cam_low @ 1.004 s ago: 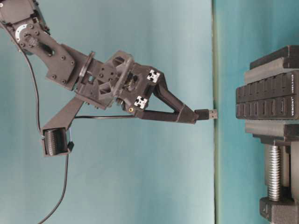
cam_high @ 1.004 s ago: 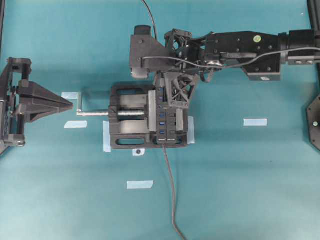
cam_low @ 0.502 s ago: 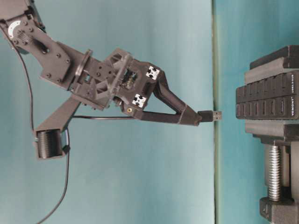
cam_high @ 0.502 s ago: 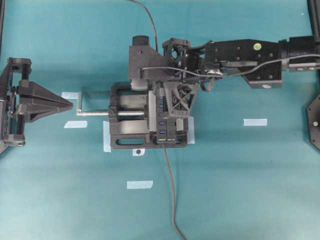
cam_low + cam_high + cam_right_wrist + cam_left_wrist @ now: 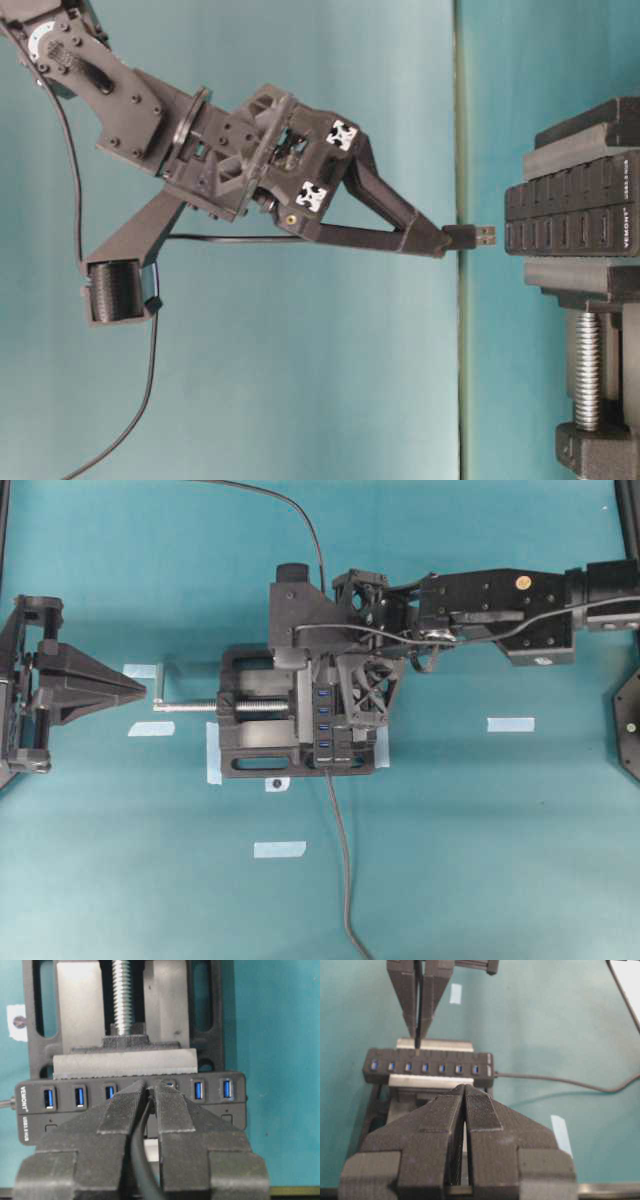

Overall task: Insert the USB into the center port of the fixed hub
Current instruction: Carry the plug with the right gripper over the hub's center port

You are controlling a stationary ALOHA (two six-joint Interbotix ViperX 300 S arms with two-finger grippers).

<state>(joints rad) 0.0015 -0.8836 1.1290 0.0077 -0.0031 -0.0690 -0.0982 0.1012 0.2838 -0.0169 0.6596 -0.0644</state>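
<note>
Ribbed right claw (image 5: 440, 238) pinches the USB (image 5: 478, 236), its metal tip near the fixed hub (image 5: 570, 217).

fixed hub (image 5: 132, 1102): black, blue slots | USB (image 5: 472, 237): black, silver tip | table (image 5: 480, 860): teal

Robotics lab bench: teal mat (image 5: 480, 840), pale tape markers (image 5: 279, 849) at 6 and 3 o'clock, black vise (image 5: 262, 725) bolted mid-table, two black arms at 9 and 1 o'clock.
</note>
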